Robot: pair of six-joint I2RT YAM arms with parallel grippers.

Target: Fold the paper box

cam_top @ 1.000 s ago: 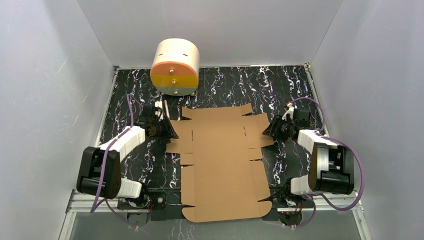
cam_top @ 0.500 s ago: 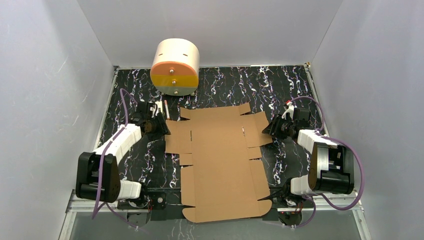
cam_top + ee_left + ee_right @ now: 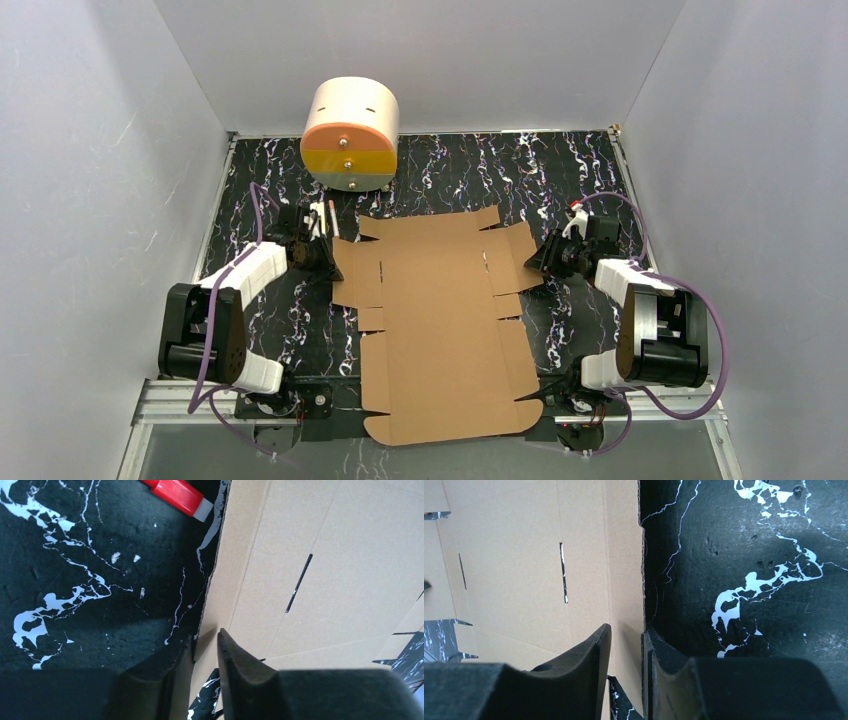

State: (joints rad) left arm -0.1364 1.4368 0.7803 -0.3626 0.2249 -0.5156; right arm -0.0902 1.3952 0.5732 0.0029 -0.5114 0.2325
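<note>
The paper box (image 3: 440,320) lies flat and unfolded on the black marbled table, a brown corrugated sheet with flaps and slots. My left gripper (image 3: 326,256) is at the edge of its left side flap (image 3: 240,580). In the left wrist view the gripper (image 3: 205,637) straddles that edge, one finger outside and under it, the other over the cardboard, with a narrow gap left. My right gripper (image 3: 547,262) mirrors this at the right side flap (image 3: 589,555). In the right wrist view the gripper (image 3: 626,630) stands open round the flap's edge.
A cream cylinder (image 3: 350,135) with an orange and yellow front stands at the back, left of centre. A small red and white object (image 3: 177,495) lies on the table just beyond the left flap. White walls enclose three sides. The box's near end reaches over the front edge between the arm bases.
The left gripper drew back to the left, then came in again onto the left flap's edge. Both grippers' jaws have narrowed. The right arm has barely shifted.
</note>
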